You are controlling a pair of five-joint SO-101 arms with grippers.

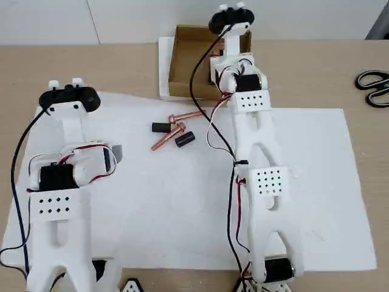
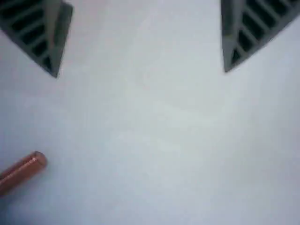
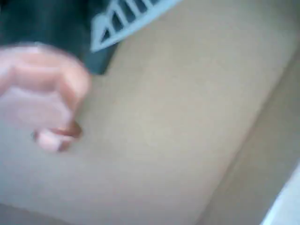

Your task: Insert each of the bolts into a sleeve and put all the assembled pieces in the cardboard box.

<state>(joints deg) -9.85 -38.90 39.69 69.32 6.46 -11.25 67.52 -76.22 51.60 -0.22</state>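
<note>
Two copper bolts (image 1: 185, 115) (image 1: 168, 137) and two black sleeves (image 1: 161, 127) (image 1: 185, 139) lie together on the white paper near the cardboard box (image 1: 182, 67). My right gripper (image 1: 230, 48) is down inside the box. In the right wrist view it is shut on an assembled piece (image 3: 44, 89), a copper hex bolt head on a black sleeve, just above the box floor (image 3: 178, 122). My left gripper (image 2: 140, 70) hangs open over bare paper, left of the loose parts. A bolt's tip (image 2: 26, 168) lies near it, outside its fingers.
The box stands on a white board (image 1: 163, 67) at the table's back edge. Black-handled scissors (image 1: 374, 85) lie at the far right. The white paper sheet (image 1: 182, 207) covers most of the table between the arms.
</note>
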